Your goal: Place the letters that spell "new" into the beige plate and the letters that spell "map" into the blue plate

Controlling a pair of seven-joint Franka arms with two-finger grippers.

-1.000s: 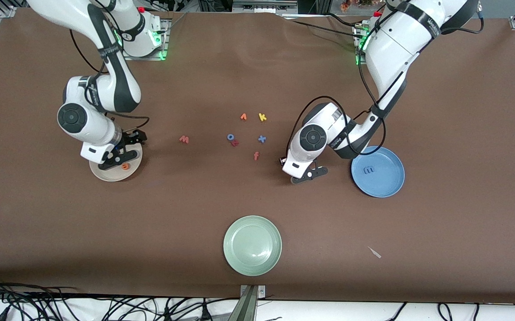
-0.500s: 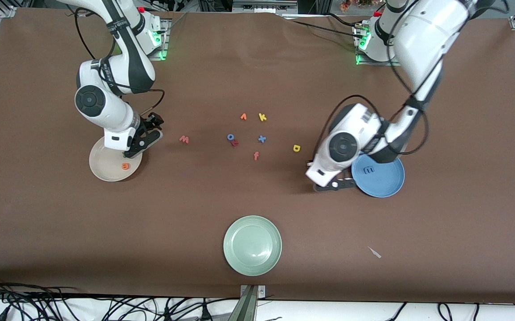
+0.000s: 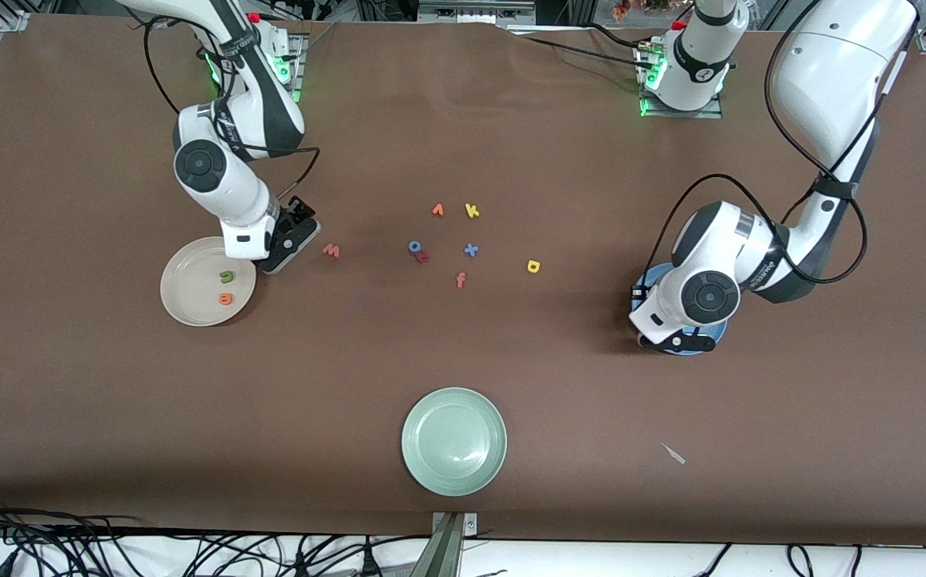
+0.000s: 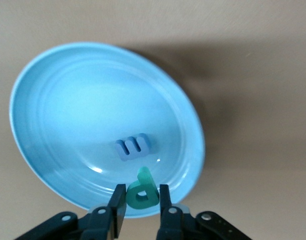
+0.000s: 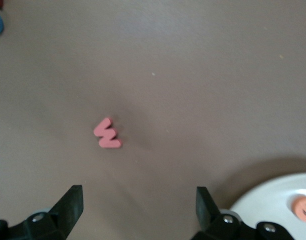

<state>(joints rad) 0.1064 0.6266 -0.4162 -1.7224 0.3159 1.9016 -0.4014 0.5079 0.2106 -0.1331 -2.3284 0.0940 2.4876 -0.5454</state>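
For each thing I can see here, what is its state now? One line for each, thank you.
Left gripper: over the blue plate, shut on the teal p.
Right gripper: open, empty, over the table near the pink w.
Teal p: held above the plate.
Blue plate: holds the m.
Beige plate: holds the n and e.
Pink w: lies on the table.
Yellow a: lies on the table.
Green plate: empty.

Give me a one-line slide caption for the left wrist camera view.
Left gripper holds the teal p over the blue plate, where the lavender m already lies.
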